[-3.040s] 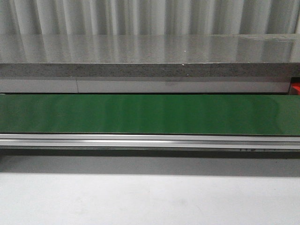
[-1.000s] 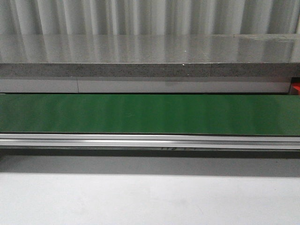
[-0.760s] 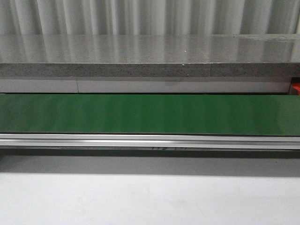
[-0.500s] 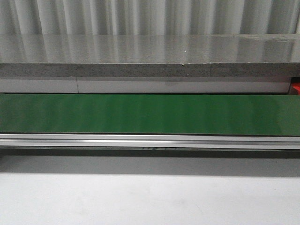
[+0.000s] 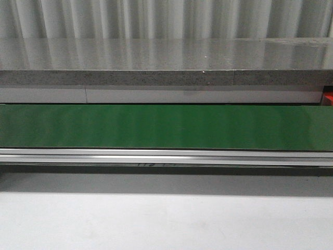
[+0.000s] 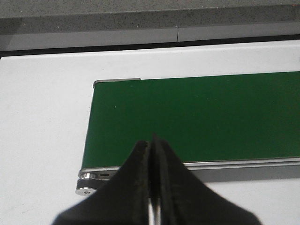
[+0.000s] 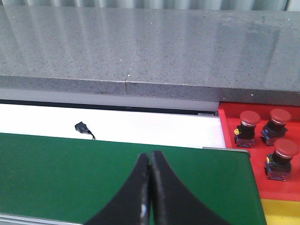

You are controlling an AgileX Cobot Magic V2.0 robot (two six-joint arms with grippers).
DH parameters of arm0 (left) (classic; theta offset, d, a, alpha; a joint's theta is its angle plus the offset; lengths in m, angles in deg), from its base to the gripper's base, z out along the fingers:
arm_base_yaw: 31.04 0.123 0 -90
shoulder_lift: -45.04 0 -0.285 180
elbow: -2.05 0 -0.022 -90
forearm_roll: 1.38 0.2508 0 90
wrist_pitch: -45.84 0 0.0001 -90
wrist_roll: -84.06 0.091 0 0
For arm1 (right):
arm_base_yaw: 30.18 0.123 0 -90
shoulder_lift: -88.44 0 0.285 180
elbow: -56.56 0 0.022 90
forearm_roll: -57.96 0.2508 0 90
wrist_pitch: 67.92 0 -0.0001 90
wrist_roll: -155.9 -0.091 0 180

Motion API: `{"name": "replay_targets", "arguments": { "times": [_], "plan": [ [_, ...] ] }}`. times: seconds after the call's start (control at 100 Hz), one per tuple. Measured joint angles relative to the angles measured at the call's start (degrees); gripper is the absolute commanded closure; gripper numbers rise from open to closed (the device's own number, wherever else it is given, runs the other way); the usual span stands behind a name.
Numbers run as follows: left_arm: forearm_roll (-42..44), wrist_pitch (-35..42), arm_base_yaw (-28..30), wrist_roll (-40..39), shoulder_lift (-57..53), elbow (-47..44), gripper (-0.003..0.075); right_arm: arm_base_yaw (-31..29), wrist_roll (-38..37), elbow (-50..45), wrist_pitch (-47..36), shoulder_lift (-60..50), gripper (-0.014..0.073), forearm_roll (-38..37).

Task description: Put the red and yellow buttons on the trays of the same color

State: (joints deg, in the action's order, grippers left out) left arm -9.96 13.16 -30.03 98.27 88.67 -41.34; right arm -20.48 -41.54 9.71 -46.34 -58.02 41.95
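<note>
Three red buttons sit on the red tray (both grippers closed, empty).

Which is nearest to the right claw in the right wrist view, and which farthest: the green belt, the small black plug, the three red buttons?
1. Green belt, directly under the right claw.
2. Small black plug, on the white surface beyond the belt.
3. Three red buttons, on the red tray past the belt's end.

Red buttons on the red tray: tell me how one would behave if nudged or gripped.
Each red button carries a wide domed cap over a narrower dark body, so a sideways nudge would probably tip it. The rounded cap looks smooth, likely slippery; gripping the blockier body seems safer. It appears rigid.
</note>
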Motion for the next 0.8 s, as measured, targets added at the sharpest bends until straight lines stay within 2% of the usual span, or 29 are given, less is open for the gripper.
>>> {"name": "replay_targets", "arguments": {
  "times": [0.48, 0.62, 0.8],
  "plan": [
    [0.0, 0.0, 0.0, 0.0, 0.0, 0.0, 0.0741, 0.0, 0.39, 0.0, -0.1, 0.0, 0.0662, 0.0],
    [0.0, 0.0, 0.0, 0.0, 0.0, 0.0, 0.0741, -0.33, 5.0, -1.91, -1.61, -2.27, 0.0662, 1.79],
    [0.0, 0.0, 0.0, 0.0, 0.0, 0.0, 0.0741, -4.79, 13.77, -8.19, -4.56, -8.76, 0.0662, 10.53]
  ]
}}
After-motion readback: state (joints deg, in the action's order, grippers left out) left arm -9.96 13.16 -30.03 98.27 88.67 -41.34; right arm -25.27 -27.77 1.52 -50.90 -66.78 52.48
